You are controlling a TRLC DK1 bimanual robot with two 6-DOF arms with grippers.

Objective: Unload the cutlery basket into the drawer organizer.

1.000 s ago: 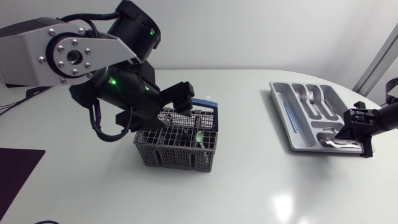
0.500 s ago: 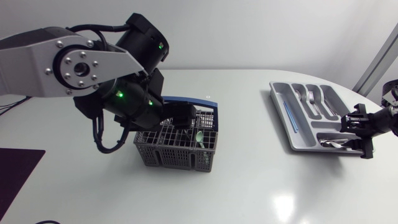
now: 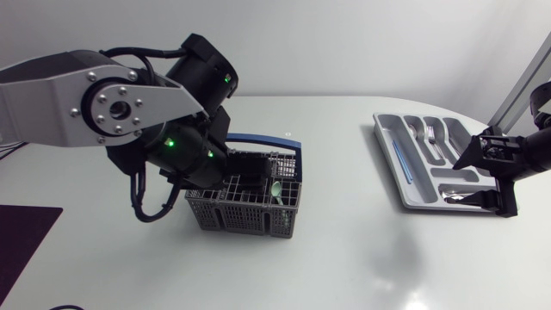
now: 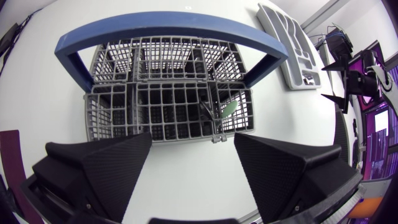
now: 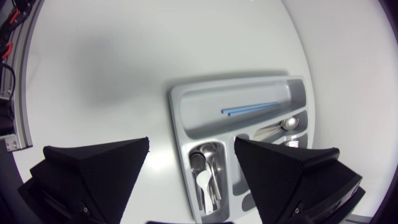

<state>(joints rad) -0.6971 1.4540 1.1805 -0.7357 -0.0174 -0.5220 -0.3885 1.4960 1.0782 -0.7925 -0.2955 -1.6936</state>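
Note:
The grey cutlery basket (image 3: 244,207) with a blue handle (image 3: 284,143) stands left of the table's middle. A green-handled utensil (image 3: 275,187) stands in it. My left gripper (image 3: 252,169) hangs open just above the basket. In the left wrist view the basket (image 4: 171,93) lies ahead of the open left gripper (image 4: 193,149), the green-handled utensil (image 4: 227,110) in a near compartment. The grey drawer organizer (image 3: 405,116) sits at the right. My right gripper (image 3: 491,176) is open above its near end. The right wrist view shows the organizer (image 5: 205,112) with spoons (image 5: 208,171) under the open right gripper (image 5: 191,149).
Two blue straws (image 5: 252,109) lie in the organizer's long compartment and forks (image 3: 433,138) in another. The table's rounded edge runs close behind the organizer. A dark mat (image 3: 21,237) lies at the left front edge.
My right gripper has opened and lifted off the organizer's spoon compartment, leaving cutlery there. My left arm has come down slightly over the basket.

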